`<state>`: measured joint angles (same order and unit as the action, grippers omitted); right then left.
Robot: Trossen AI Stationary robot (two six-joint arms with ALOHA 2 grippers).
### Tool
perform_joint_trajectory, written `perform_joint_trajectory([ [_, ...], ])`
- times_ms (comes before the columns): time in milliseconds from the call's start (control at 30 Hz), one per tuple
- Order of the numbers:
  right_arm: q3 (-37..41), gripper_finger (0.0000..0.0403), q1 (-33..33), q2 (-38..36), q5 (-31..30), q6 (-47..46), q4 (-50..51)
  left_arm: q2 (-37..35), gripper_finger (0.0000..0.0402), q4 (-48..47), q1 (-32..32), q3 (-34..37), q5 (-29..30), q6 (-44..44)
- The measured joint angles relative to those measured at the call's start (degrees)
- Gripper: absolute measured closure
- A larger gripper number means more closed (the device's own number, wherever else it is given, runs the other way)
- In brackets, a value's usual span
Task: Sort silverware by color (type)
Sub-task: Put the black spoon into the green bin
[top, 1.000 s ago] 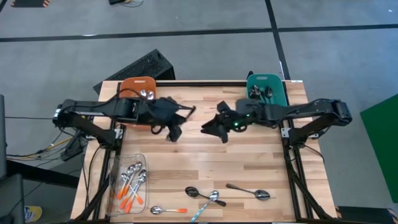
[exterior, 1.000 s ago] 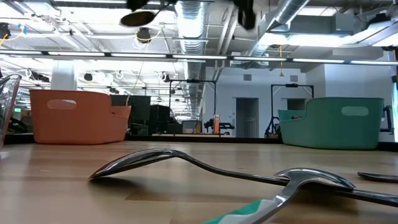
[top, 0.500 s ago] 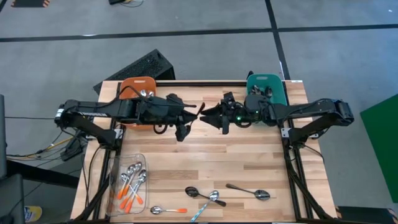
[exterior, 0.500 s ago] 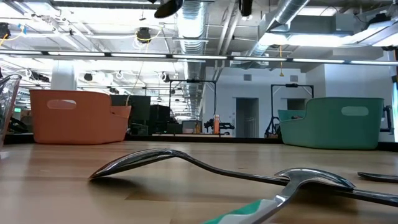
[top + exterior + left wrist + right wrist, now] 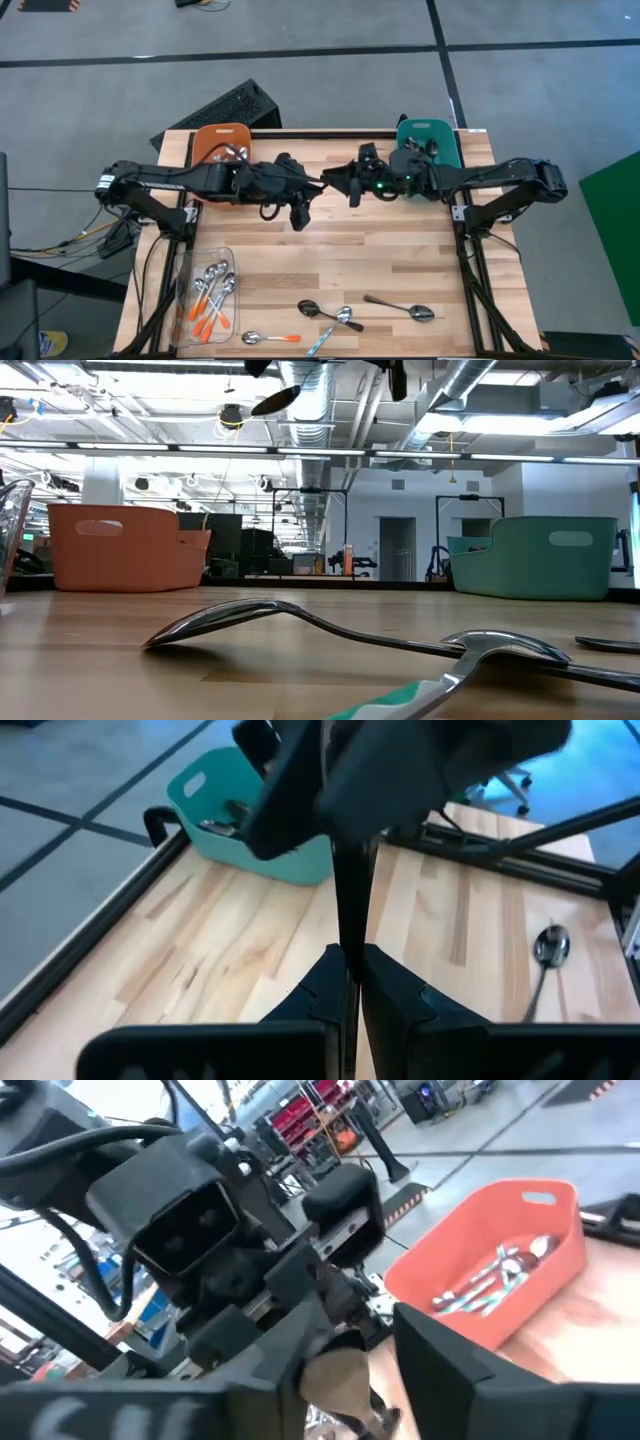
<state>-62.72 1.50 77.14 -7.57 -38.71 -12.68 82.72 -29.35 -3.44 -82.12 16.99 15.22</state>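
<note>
Silverware [image 5: 345, 317] lies loose along the near edge of the wooden table [image 5: 400, 250] while one dark spoon [image 5: 275, 400] hangs in the air between two robot arms above the table's far half. The left gripper [image 5: 312, 186] has its fingers pressed together on the spoon's thin handle, as the left wrist view shows. The right gripper [image 5: 335, 181] meets it head-on, fingers spread to either side of the spoon's bowl; whether they touch the bowl cannot be told. Behind the left arm an orange bin [image 5: 210, 140] holds a few silver spoons, and behind the right arm a teal bin [image 5: 445, 135] holds dark ones. A clear tray [image 5: 190, 265] near the left front corner carries orange-handled spoons [image 5: 210, 295]. Among the loose pieces are another orange-handled spoon [image 5: 270, 338], a blue-handled spoon [image 5: 322, 342] and a long silver spoon [image 5: 400, 307] lying apart to the right. No lettering on bins, tray or arms can be read.
</note>
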Motion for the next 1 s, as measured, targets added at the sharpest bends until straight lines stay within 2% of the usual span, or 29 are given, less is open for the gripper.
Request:
perform_joint_trajectory([
  [100,-0.02,0.0286,0.67,-0.07,-0.09,-1.6,3.02,0.05,0.0395,-0.58,0.0,0.04,0.32,0.07],
  [200,-0.02,0.0361,0.94,-0.07,-0.17,-1.74,6.41,-0.05,0.0394,-0.91,0.38,0.04,1.29,0.36],
  [267,-0.12,0.0386,0.9,-0.07,-1.64,-0.11,8.23,-0.13,0.039,-0.75,0.63,0.06,1.56,1.15],
  [333,-0.12,0.0387,1.14,0.05,-2.47,0.12,10.56,-0.43,0.0385,-1.01,1.05,0.05,1.38,2.33],
  [433,-2.3,0.0391,2.38,0.07,-3.42,2.1,20.11,-0.41,0.0373,-2.43,1.43,0.04,1.38,4.34],
  [700,-16.59,0.0391,7.04,-0.06,-14.78,15.34,58.18,-0.35,0.0337,-9.26,1.69,0.04,1.16,7.99],
  [867,-25.09,0.0391,14.85,-0.05,-15.37,22.75,75.73,-0.11,0.0329,-12.47,1.68,0.04,1.09,11.47],
  [1000,-26.11,0.0391,24.05,-0.1,-14.87,26.92,85.22,-0.11,0.0329,-12.36,1.68,0.04,1.14,13.08],
])
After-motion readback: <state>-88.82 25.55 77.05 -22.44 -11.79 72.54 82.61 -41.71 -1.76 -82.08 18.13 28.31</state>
